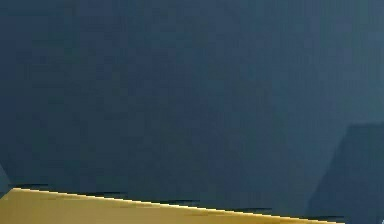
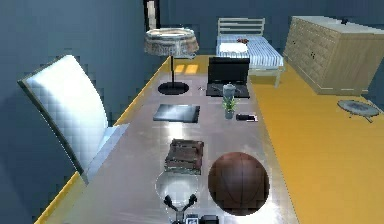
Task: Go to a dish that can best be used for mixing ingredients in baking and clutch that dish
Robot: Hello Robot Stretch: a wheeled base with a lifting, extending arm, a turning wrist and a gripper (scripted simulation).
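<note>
A dark blue wall [image 1: 190, 90] stands close ahead of the robot, with a strip of yellow floor [image 1: 100, 205] at its foot. To the arm's side, a long grey counter [image 2: 215, 135] runs away into a bedroom.

The brown ball [image 2: 240, 182] at the counter's near end serves as the landmark for what follows.

- **Far left of the ball:** a white chair [image 2: 65, 105] is drawn up to the counter's edge.
- **Beyond the ball and to its left:** a table lamp [image 2: 170, 45] stands at the far end. Nearer is a flat dark pad [image 2: 177, 112], and nearer again a brown book [image 2: 185, 155].
- **Just left of the ball:** a pale round dish, which I take to be the mixing bowl [image 2: 165, 187], sits on the counter with the book's near edge over its rim.
- **At the bowl's near side:** the claw [image 2: 180, 205] shows at the bottom edge. I cannot tell how its fingers are set, nor whether it holds anything, because the bowl lies right at it.
- **Straight beyond the ball:** a small potted plant [image 2: 230, 100], then a laptop [image 2: 228, 75].
- **Far beyond the ball and off the counter:** a bed [image 2: 250, 48], and to the right a pale dresser [image 2: 335, 50].

The approach looks done and the grasp appears to be the step in hand. The next move calls for settling the fingers on the bowl's rim without nudging the book or sending the ball rolling. After that comes a straight lift clear of both.
</note>
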